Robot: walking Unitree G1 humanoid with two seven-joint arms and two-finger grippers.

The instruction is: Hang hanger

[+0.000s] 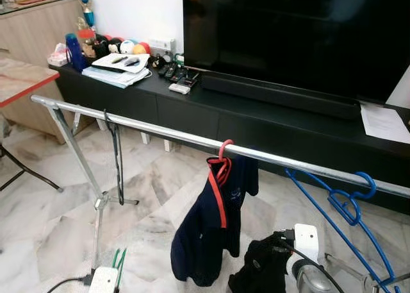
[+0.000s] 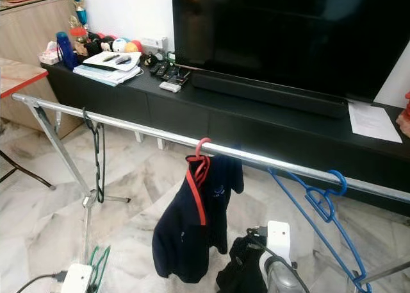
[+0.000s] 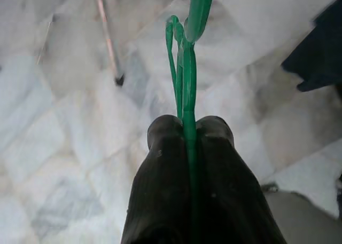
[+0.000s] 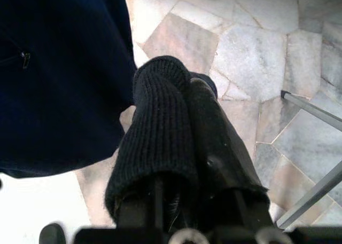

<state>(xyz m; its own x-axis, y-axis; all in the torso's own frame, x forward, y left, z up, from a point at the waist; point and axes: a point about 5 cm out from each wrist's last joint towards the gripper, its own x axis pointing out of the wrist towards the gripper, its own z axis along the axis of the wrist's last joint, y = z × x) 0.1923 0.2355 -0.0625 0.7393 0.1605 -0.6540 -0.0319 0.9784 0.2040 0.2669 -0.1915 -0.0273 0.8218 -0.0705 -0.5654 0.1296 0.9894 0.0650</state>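
My left gripper (image 3: 188, 127) sits low at the frame's lower left, fingers pinched together. My right gripper (image 4: 179, 92), lower right, has its fingers closed, empty.

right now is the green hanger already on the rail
No, the green hanger is clamped between the left gripper fingers, low above the floor.

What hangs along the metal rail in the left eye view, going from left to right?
Black hanger → red hanger carrying a dark navy garment → blue hanger, all on the rail. Below, the left gripper is shut on a green hanger.
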